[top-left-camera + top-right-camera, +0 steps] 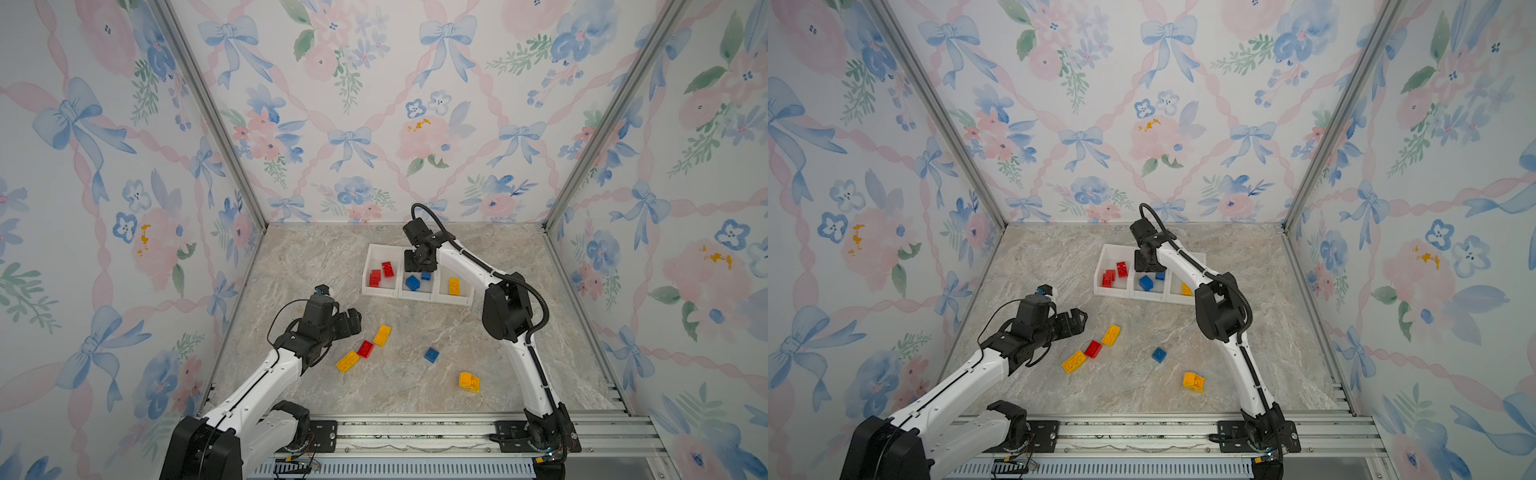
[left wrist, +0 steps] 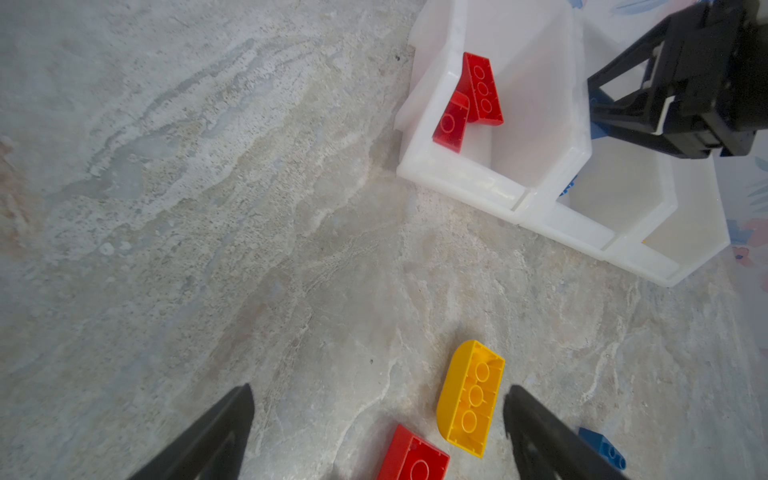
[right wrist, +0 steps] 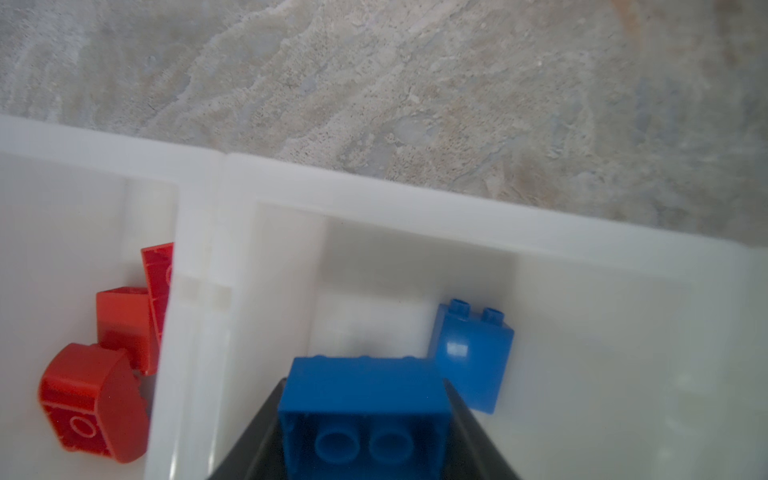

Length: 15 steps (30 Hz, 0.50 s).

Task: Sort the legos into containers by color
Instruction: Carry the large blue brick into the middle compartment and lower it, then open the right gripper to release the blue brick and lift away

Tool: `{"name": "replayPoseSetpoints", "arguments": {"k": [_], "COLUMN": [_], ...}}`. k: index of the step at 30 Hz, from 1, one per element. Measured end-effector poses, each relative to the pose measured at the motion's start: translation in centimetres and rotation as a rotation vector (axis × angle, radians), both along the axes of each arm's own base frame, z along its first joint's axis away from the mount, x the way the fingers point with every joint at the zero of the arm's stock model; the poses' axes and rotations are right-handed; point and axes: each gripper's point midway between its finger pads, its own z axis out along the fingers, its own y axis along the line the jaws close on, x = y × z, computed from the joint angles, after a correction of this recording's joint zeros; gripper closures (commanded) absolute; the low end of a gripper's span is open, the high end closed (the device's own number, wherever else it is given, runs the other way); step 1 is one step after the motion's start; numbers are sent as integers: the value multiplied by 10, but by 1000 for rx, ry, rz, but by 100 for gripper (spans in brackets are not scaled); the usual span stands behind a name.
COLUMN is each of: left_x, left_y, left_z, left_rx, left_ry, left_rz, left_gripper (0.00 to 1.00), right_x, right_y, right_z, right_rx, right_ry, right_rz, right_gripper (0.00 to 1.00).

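Fingers of right gripper: clamped on square blue studded plastic brick, directly above middle white plastic bin, beside smaller blue brick. Release should drop it straight down.
Left gripper: spread wide above yellow oblong brick, whose long axis runs along its fingers.

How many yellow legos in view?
4: one yellow lego in the rightmost container; on the table, two flanking a red lego, one near the front. The right arm may hide more.
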Motion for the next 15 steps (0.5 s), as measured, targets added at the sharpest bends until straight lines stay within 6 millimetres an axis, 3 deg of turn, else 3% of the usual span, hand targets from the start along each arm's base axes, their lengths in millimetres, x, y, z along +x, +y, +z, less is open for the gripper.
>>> {"name": "replayPoseSetpoints", "arguments": {"k": [4,15], "left_x": [0,0], "left_y": [0,0], "left_z": [0,0], "left_rx": [-1,-8], "left_ry": [0,3], "left_rz": [4,11], "left_gripper": [4,4], "right_x": [0,-3], "right_y": [-1,-3], "right_z": [-1,-4], "right_rx": [2,4], "right_ry": [8,22], "right_rz": [8,14], "right_gripper": [39,37]}}
